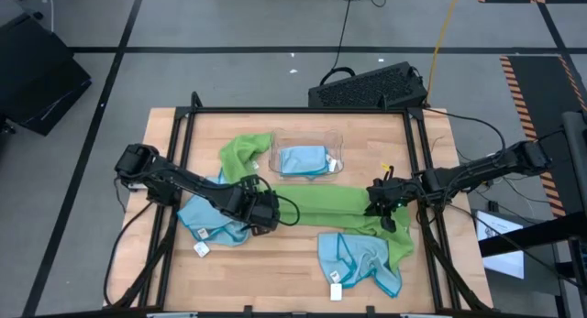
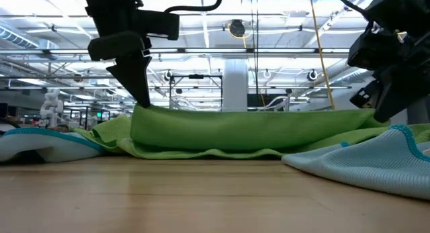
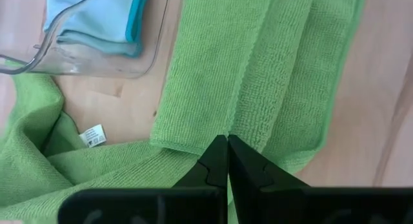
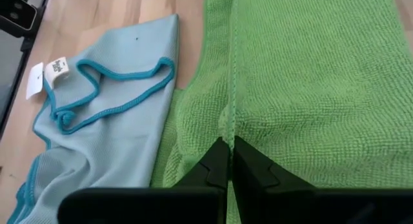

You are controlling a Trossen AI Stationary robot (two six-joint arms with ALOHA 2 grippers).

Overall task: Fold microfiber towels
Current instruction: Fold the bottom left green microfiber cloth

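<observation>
A lime green microfiber towel (image 1: 326, 201) lies as a long folded strip across the table's middle. My left gripper (image 1: 276, 208) is shut on its left end and my right gripper (image 1: 376, 208) on its right end. A second green towel (image 1: 243, 153) lies crumpled at the far left. One light blue towel (image 1: 209, 219) lies under my left arm. Another blue towel (image 1: 359, 258) lies near the front right, partly over the strip's drooping end. A folded blue towel (image 1: 303, 159) rests in the clear tray (image 1: 337, 146). My left gripper pinches the strip's left end at the edge of its folded-over layer (image 3: 222, 128), coming from above at a slant. That layer stands raised (image 2: 151, 115) while the layer below lies on the table. My right gripper pinches the strip's right end along a hemmed edge (image 4: 230, 124), slanting down from the table's right side. In the low view the upper edge (image 2: 269, 112) runs nearly straight between both grippers, and the lower layers rest on the wood.
The clear tray stands just beyond the strip at the table's far middle. A black frame (image 1: 183, 126) rings the tabletop. A dark keyboard-like box (image 1: 367, 87) sits past the far edge. Bare wood (image 1: 275, 263) shows at the near middle.
</observation>
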